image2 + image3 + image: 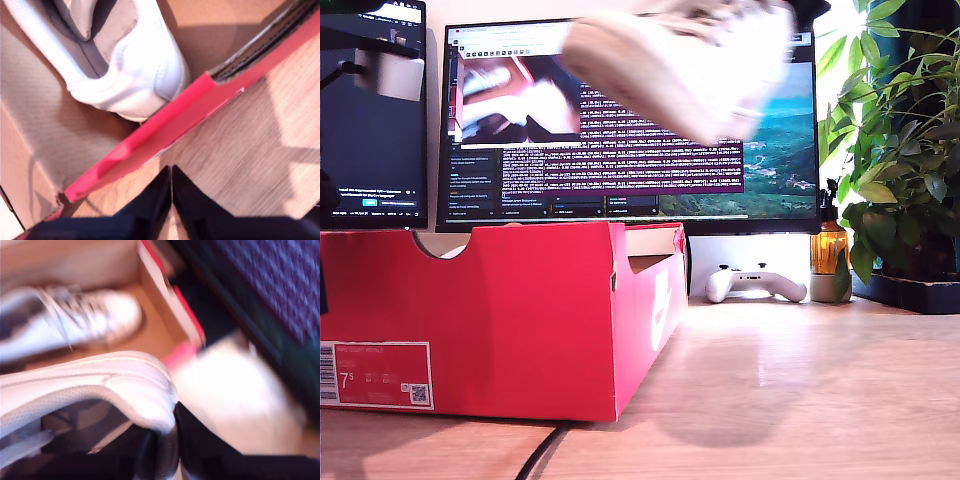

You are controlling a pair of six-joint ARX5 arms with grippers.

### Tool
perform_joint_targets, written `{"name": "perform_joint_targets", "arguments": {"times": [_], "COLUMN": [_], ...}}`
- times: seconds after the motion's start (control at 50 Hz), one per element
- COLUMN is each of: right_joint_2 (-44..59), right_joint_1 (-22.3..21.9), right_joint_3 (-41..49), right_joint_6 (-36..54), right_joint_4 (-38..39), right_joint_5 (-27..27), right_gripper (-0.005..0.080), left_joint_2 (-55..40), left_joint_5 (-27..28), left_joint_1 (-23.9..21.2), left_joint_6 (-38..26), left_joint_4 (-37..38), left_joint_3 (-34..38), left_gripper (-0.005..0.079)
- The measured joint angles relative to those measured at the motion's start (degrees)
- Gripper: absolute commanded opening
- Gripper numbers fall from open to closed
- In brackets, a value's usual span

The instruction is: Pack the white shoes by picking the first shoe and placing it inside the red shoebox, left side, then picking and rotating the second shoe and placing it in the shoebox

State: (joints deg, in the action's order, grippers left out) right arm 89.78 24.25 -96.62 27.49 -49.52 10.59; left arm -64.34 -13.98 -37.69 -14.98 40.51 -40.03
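My first claw (171, 187) shows as two black fingers (150, 202), smooth and matte, each tapering to a blunt point, with only a thin seam between them; they widen toward a dark body along the frame's lower edge. My second claw (176, 440) is blurred: black fingers (197, 437) of the same dull finish, with no screws, cables or markings legible on either.
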Motion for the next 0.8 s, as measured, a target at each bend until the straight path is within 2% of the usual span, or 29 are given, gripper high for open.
{"name": "perform_joint_targets", "arguments": {"times": [0.46, 0.8], "right_joint_2": [0.5, 7.76], "right_joint_1": [2.19, 4.09], "right_joint_3": [0.0, -0.02], "right_joint_6": [0.0, -0.2], "right_joint_4": [12.11, 16.35], "right_joint_5": [0.0, -0.28], "right_gripper": [-0.0011, -0.0011], "left_joint_2": [0.0, 0.0], "left_joint_5": [0.0, 0.0], "left_joint_1": [0.0, 0.0], "left_joint_6": [0.0, 0.0], "left_joint_4": [-0.02, -0.02], "left_joint_3": [0.0, 0.0], "left_gripper": [-0.0019, -0.0019]}}
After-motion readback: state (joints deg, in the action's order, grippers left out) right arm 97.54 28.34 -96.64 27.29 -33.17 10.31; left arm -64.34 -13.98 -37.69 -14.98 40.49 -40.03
